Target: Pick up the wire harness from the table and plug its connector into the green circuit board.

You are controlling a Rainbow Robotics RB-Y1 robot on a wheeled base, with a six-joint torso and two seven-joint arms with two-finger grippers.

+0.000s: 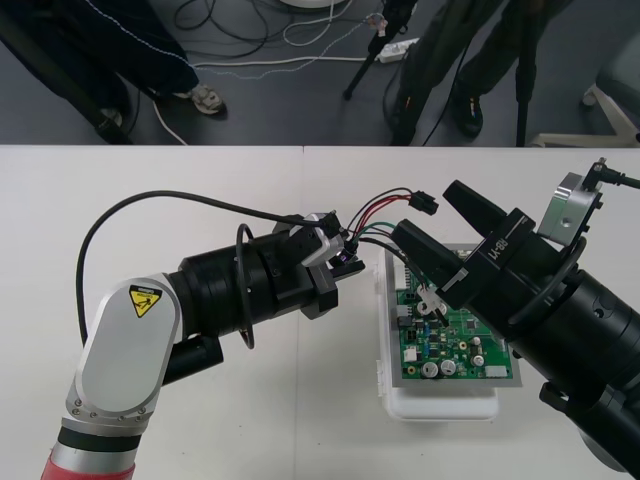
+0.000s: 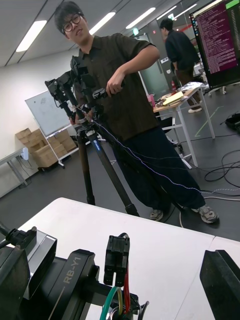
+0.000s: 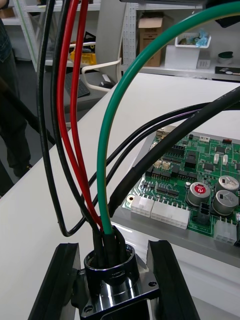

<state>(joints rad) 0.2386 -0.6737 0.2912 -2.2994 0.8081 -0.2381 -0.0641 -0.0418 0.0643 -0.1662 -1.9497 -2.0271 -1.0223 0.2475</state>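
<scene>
My left gripper (image 1: 345, 260) is shut on the harness's round metal socket (image 3: 112, 277), just left of the green circuit board (image 1: 455, 345) on its white base (image 1: 440, 405). In the left wrist view the two fingers (image 3: 60, 280) clamp the socket's flange. Red and black wires (image 1: 380, 215) arc up from it to the small black plug (image 1: 424, 203). The plug hangs in the air above the board's far left corner. My right gripper (image 1: 428, 215) stands open, a finger on either side of the plug (image 2: 117, 260) without touching it. One right finger (image 2: 222, 285) shows beside the left gripper's body (image 2: 65, 287).
A black cable (image 1: 110, 215) loops off my left arm over the table. The table's far edge (image 1: 300, 147) runs just beyond the grippers, with dark floor and loose cables behind it. White connectors (image 3: 160, 212) line the board's left edge.
</scene>
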